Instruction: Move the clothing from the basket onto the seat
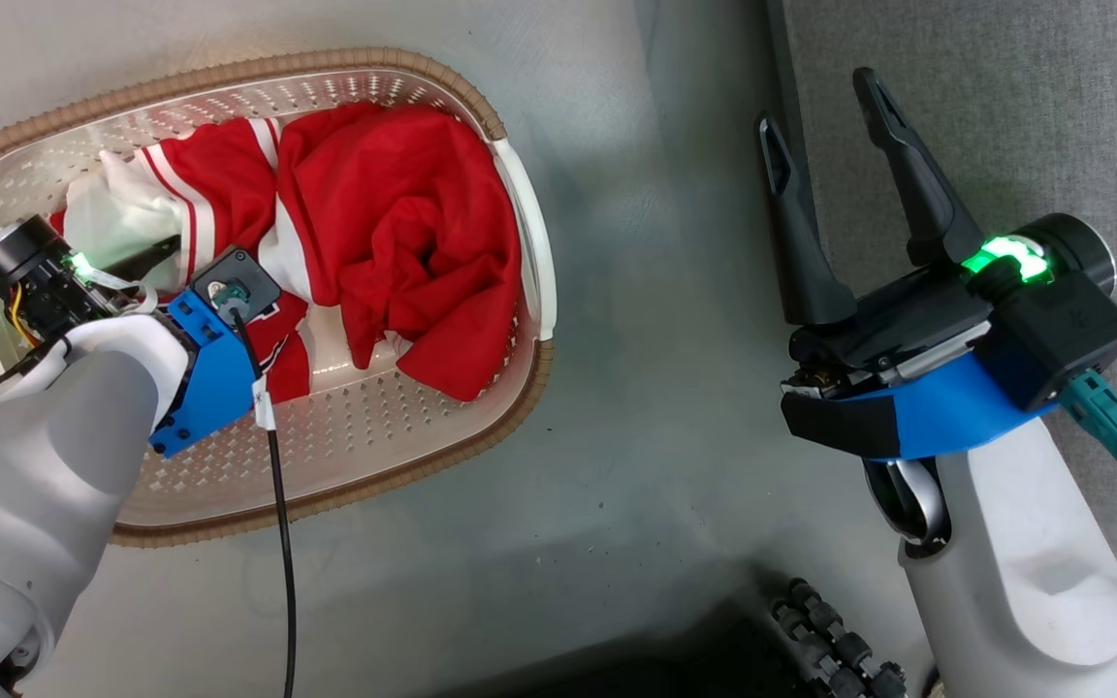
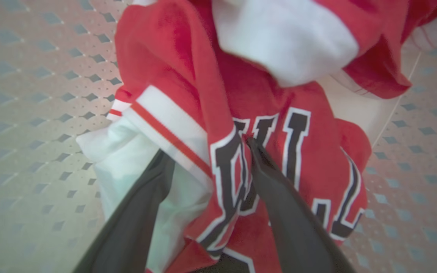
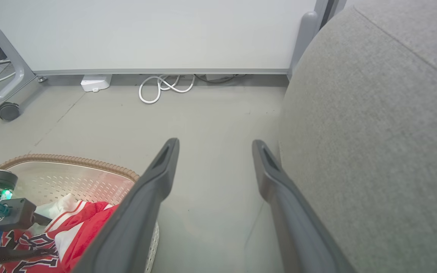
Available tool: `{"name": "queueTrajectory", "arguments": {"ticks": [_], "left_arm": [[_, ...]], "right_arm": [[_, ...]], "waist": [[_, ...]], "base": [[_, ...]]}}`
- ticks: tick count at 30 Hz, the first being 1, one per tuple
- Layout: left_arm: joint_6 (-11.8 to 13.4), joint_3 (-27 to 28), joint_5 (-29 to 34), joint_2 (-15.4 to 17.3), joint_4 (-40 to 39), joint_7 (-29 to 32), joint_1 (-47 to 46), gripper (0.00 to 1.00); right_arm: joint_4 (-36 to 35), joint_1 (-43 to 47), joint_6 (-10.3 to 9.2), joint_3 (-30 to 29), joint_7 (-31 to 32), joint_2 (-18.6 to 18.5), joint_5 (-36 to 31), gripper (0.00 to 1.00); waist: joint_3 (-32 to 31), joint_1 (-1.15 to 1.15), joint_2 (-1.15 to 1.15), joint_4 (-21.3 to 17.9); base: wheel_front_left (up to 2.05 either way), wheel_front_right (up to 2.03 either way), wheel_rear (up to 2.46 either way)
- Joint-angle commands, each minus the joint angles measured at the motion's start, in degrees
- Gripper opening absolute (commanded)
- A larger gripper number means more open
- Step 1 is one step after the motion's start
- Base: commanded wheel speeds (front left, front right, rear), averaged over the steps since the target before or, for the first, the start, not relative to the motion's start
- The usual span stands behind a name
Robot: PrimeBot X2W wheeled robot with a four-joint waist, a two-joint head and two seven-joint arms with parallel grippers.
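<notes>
1 big grey seat (image 1: 1005, 116) sits on the right, its rounded edge meeting the grey floor (image 1: 665, 436). Left of it on the floor stands the cream basket (image 1: 229, 73) with a brown rim. Inside lies the clothing (image 1: 394, 223), 2 red pieces with white trim crumpled together. The right hand (image 1: 815, 102) hovers at the seat's near edge, well apart from the basket, its 2 fingers spread wide. The left hand (image 2: 205, 151) is down in the basket at its left end, fingers apart, astride a fold of the jersey (image 2: 302, 151) with black-and-white lettering.
</notes>
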Motion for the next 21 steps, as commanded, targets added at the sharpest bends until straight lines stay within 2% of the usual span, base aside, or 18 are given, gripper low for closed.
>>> {"name": "queueTrajectory", "arguments": {"ticks": [1, 2, 3, 4, 5, 12, 21], "left_arm": [[0.0, -0.06, -0.25, -0.05, 0.07, 0.16, -0.91, 1.0], [0.0, -0.14, -0.28, -0.15, 0.01, 0.51, -0.82, 1.0], [0.0, -0.23, -0.18, -0.22, -0.11, 0.74, -0.73, 0.55], [0.0, -0.31, -0.1, -0.28, -0.22, 1.02, -0.59, 0.14], [0.0, -0.38, -0.05, -0.32, -0.38, 1.24, -0.4, 0.0], [0.0, -0.58, -0.52, -0.23, -1.74, 0.96, 0.6, 0.0], [0.0, -0.62, -1.09, -2.77, -4.44, -2.66, 1.42, 0.0]], "right_arm": [[-0.28, -0.58, 0.03, -0.1, -0.22, -0.2, -0.07, 1.0], [-0.26, -0.6, 0.03, -0.16, -0.22, -0.2, -0.1, 1.0], [-0.22, -0.7, 0.03, -0.19, -0.22, -0.2, -0.12, 1.0], [-0.16, -0.82, 0.03, -0.17, -0.22, -0.2, -0.16, 1.0], [-0.09, -0.94, 0.03, -0.17, -0.22, -0.2, -0.22, 1.0], [0.48, -1.44, 0.03, -0.12, -0.22, -0.2, -0.57, 1.0], [1.51, -0.36, 0.03, -1.34, -0.22, -0.2, -1.74, 1.0]], "waist": [[0.03, -0.01, 0.0, 0.02], [0.06, -0.01, 0.0, 0.05], [0.05, -0.01, 0.0, 0.11], [0.0, -0.01, 0.0, 0.18], [-0.06, -0.01, 0.0, 0.26], [-1.21, -0.01, 0.0, 0.66], [-4.81, -0.01, 0.0, 3.33]], "base": [[0.0, 0.0, 0.0], [0.0, 0.0, 0.0], [0.0, 0.0, 0.0], [0.0, 0.0, 0.0], [0.0, 0.0, 0.0], [0.0, 0.0, 0.0], [0.0, 0.0, 0.0]]}}
